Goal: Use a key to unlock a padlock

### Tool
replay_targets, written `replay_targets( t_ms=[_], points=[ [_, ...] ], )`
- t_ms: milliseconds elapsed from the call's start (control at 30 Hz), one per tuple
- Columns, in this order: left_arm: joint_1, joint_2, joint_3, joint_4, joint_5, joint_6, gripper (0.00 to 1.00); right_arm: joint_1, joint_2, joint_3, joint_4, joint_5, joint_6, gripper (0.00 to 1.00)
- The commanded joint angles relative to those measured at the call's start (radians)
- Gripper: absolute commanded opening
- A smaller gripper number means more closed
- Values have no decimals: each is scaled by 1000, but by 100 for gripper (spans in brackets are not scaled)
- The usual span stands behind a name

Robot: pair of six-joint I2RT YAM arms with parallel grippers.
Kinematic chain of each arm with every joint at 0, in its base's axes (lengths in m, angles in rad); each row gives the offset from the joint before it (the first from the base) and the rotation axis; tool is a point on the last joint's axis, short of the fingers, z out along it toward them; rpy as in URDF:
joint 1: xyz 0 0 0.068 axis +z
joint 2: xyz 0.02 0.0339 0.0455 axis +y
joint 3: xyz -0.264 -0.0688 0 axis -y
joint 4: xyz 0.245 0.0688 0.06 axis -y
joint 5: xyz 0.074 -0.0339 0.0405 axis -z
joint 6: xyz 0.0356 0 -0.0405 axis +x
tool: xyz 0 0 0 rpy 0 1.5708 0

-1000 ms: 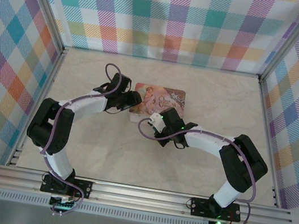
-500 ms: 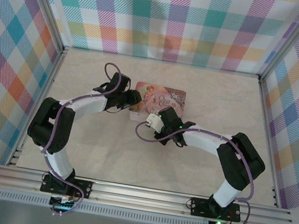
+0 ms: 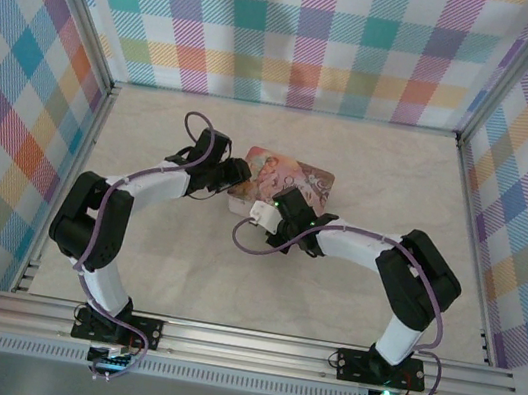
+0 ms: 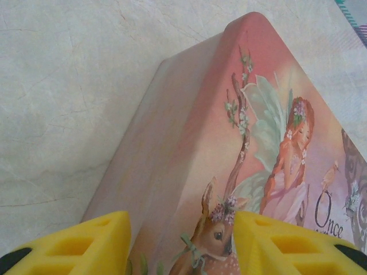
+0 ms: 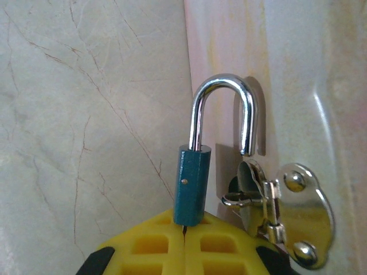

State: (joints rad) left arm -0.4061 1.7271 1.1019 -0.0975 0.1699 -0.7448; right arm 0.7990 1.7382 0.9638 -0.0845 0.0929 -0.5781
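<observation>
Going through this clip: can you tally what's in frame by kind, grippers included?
teal padlock: 1
pink fairy-print box: 1
metal hasp: 1
grippers: 2, left gripper and right gripper
Total: 5

Table is a pale marble-look top with thin brownish veins, running from the metal rail at the near edge out to the plaid walls. Lying on it is a pink tin with a fairy picture on the lid, lid side up, around the middle, a bit towards the back wall and turned slightly askew to the table edges
</observation>
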Motion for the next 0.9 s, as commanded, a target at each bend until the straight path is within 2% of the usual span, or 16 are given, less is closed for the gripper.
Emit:
replay_targets(
  t_ms=[0, 133, 567, 867],
  points=[
    [-23, -19, -23, -7, 54, -26, 50, 23, -22, 63, 124, -66, -11, 0],
    [-7, -54, -50, -11, 8, -41, 51, 26, -59, 32, 112, -77, 29, 0],
    [18, -130, -149, 14, -25, -56, 52, 26, -198, -103, 107, -41, 132, 0],
    [18, -169, -200, 57, 22, -49, 53, 26, -290, -153, 95, -7, 201, 0]
  ],
)
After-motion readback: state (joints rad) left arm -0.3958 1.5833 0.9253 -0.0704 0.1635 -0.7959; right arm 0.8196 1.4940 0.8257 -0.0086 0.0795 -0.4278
